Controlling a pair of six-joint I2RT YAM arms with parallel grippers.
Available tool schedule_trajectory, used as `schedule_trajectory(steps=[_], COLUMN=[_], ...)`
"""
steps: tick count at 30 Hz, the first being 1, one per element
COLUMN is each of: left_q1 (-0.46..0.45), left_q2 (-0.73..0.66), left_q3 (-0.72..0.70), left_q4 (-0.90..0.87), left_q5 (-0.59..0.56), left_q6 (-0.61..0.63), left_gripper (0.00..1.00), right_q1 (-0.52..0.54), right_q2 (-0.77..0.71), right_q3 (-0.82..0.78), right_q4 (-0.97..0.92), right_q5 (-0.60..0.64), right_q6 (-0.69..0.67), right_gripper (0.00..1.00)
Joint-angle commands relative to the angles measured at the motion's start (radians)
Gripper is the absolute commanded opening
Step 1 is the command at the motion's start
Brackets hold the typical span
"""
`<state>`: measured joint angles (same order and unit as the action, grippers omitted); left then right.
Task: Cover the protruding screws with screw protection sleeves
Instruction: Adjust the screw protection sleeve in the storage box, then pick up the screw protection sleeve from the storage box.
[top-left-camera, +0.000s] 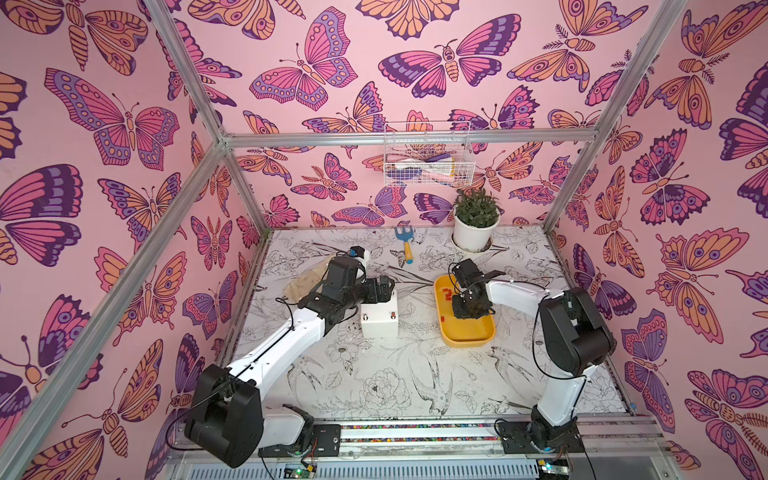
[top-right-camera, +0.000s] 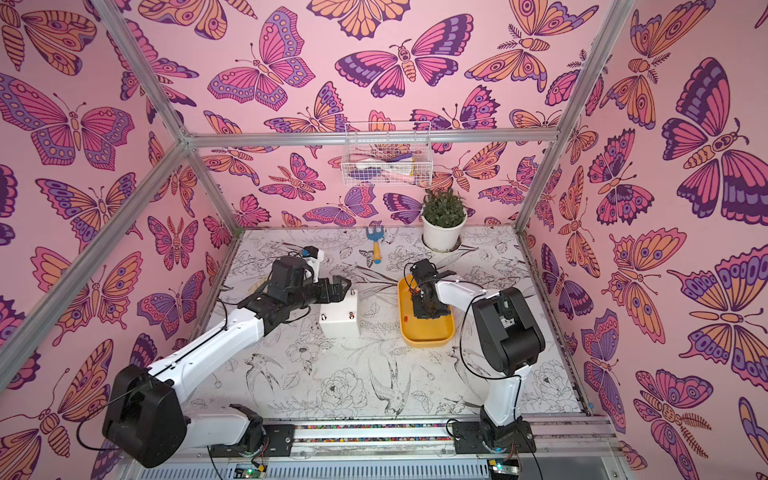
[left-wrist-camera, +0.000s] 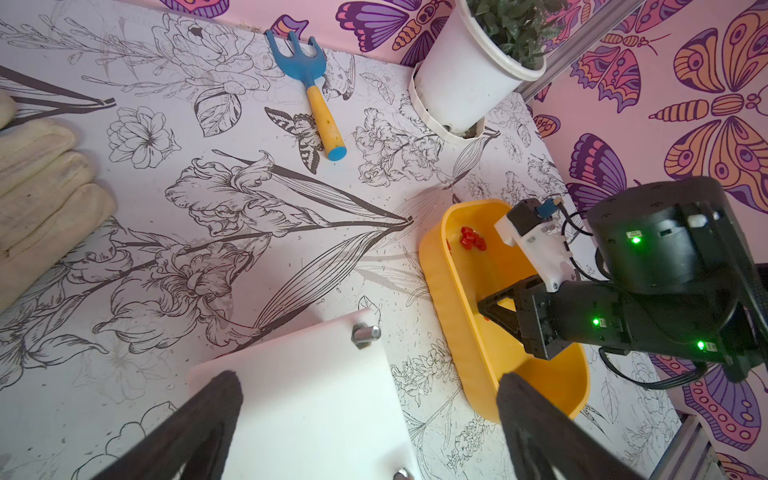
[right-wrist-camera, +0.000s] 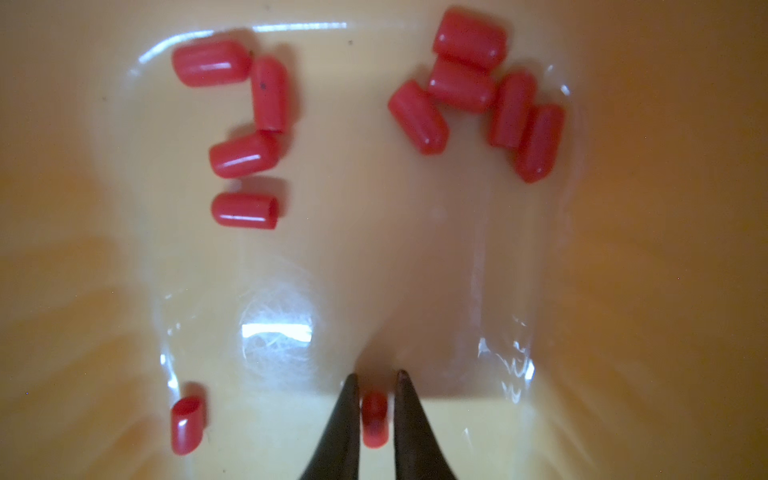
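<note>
Right wrist view. Item: red sleeve (right-wrist-camera: 374, 419), lying on the floor of the yellow tray (right-wrist-camera: 623, 249), between the fingertips of the right gripper (right-wrist-camera: 377, 374). The jaws stand narrow, one close on each side. Whether they pinch it cannot be told.

Stock: loose sleeves (right-wrist-camera: 461, 83) in two clusters at the tray's far end, and one more (right-wrist-camera: 187, 424) lying apart, near the gripper.

Handling, by judgement: very light, soft and rubbery. The skin is smooth, so it is likely to roll or squirt out under a hard squeeze. Best taken across the middle of the barrel, with the open end left free for the stud.

Destination: screws (left-wrist-camera: 365, 333) standing at the corners of the white box (left-wrist-camera: 311, 395), which sits near the tray. The one shown clearly is bare metal.

Left gripper (left-wrist-camera: 370, 378): spread wide and empty, held in the air above the box. It is not touching the box.
</note>
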<state>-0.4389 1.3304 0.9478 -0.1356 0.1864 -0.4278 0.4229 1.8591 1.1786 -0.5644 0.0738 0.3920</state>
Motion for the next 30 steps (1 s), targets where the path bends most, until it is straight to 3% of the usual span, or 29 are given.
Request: schedule_trajectory(steps=[1, 30], left_q1=[0.002, 0.003], left_q2=[0.003, -0.003], left_q3=[0.012, 0.005], left_q4=[-0.013, -0.013], left_q5=[-0.005, -0.007], left_q6=[0.009, 0.009], left_gripper=[0.98, 0.98], right_q1=[-0.010, -0.012], right_q2=[0.026, 0.035], right_q3=[0.015, 0.023], right_q4=[-0.032, -0.036], right_q5=[0.006, -0.009], right_q6=[-0.010, -0.012], right_gripper=[0.19, 0.19])
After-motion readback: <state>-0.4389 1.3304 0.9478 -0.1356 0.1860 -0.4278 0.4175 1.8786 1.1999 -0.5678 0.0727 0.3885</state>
